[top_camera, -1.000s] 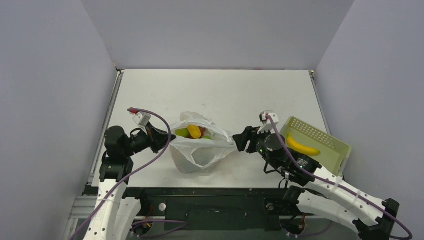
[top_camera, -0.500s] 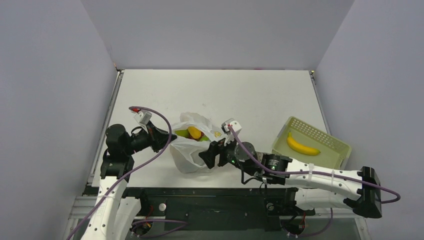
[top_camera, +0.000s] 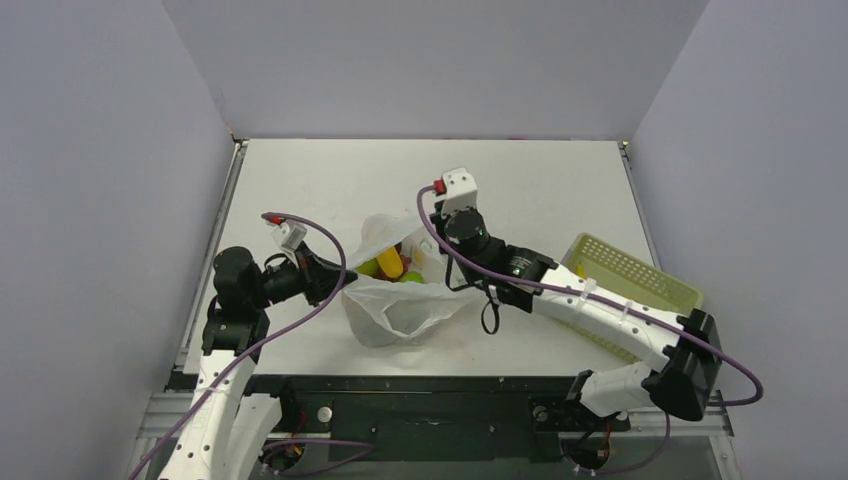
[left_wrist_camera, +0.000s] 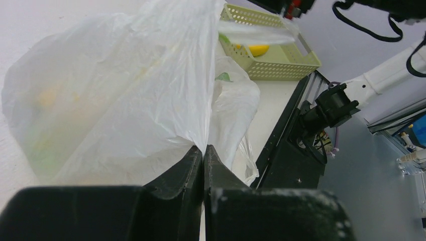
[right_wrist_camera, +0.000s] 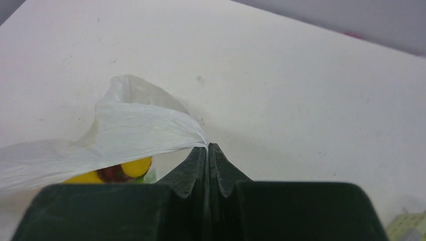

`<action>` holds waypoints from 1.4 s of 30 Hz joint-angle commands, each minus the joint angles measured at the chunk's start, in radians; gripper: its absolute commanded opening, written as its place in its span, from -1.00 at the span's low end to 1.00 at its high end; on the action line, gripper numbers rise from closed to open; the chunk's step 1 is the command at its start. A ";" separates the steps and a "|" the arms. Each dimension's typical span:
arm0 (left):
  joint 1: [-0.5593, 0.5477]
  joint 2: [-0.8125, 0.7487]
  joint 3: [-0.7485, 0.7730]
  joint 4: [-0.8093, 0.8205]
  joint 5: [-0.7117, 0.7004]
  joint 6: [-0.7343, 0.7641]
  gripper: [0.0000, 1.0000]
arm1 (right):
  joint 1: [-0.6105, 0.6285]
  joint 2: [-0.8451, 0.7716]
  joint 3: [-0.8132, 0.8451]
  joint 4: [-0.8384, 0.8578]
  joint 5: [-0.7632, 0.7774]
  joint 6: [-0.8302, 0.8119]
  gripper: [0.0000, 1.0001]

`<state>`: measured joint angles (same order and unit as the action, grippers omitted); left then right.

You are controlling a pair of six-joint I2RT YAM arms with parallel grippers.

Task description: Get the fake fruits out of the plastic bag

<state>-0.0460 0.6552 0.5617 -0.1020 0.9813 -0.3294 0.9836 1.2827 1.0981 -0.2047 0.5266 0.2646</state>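
The bag (top_camera: 398, 305) is sitting near the front edge of the surface (top_camera: 520, 190), between my two arms, with its mouth gaping upward. Most of the fruits (top_camera: 388, 264) are lying inside it: I am seeing a yellow piece, something green and a bit of red through the opening. One banana (left_wrist_camera: 257, 49) is already lying in the basket (left_wrist_camera: 281, 68) off to my right, so I am judging the job as barely begun, with nearly all the emptying left to do.

My left jaws are pressed together on the bag's left rim, pinching the thin film. My right jaws are likewise pinching a fold at the far rim and holding it up. I am spreading the mouth, not reaching for any fruit.

The overhead view is showing the open mouth and the pile, but my right arm (top_camera: 600, 305) is covering the banana there; the left wrist view is showing it plainly. The right wrist view is giving me a low peek under the lifted fold at yellow and dark red pieces
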 commanded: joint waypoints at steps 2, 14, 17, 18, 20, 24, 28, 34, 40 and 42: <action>0.004 0.002 0.025 0.076 0.070 -0.005 -1.00 | -0.110 0.212 0.208 0.163 0.072 -0.334 -1.00; -0.064 0.007 0.034 0.032 0.039 0.024 -1.00 | -0.263 0.722 0.630 0.168 -0.217 -0.437 -0.91; -0.067 0.007 0.038 0.021 0.027 0.029 -1.00 | -0.260 0.695 0.645 -0.003 -0.293 -0.425 -0.45; -0.066 0.007 0.037 0.021 0.021 0.029 -1.00 | -0.252 0.676 0.626 -0.017 -0.291 -0.418 -0.36; -0.062 0.006 0.038 0.020 0.016 0.029 -1.00 | -0.244 0.610 0.548 -0.045 -0.260 -0.387 -0.07; -0.051 0.007 0.038 0.016 0.006 0.030 -1.00 | -0.262 0.492 0.492 -0.225 -0.166 -0.299 0.23; -0.044 0.014 0.040 0.013 0.002 0.031 -1.00 | -0.281 0.429 0.542 -0.425 -0.034 -0.228 0.27; -0.038 0.027 0.043 0.001 -0.010 0.035 -1.00 | -0.272 0.319 0.582 -0.622 0.075 -0.116 0.37; -0.037 0.030 0.043 0.000 -0.014 0.035 -1.00 | -0.113 0.115 0.384 -0.461 -0.070 0.022 0.35; -0.036 0.029 0.043 0.001 -0.016 0.034 -1.00 | -0.073 0.062 0.262 -0.285 -0.234 0.044 0.35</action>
<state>-0.0898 0.6849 0.5617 -0.1085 0.9577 -0.3096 0.7975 1.4559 1.5215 -0.7151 0.5045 0.2115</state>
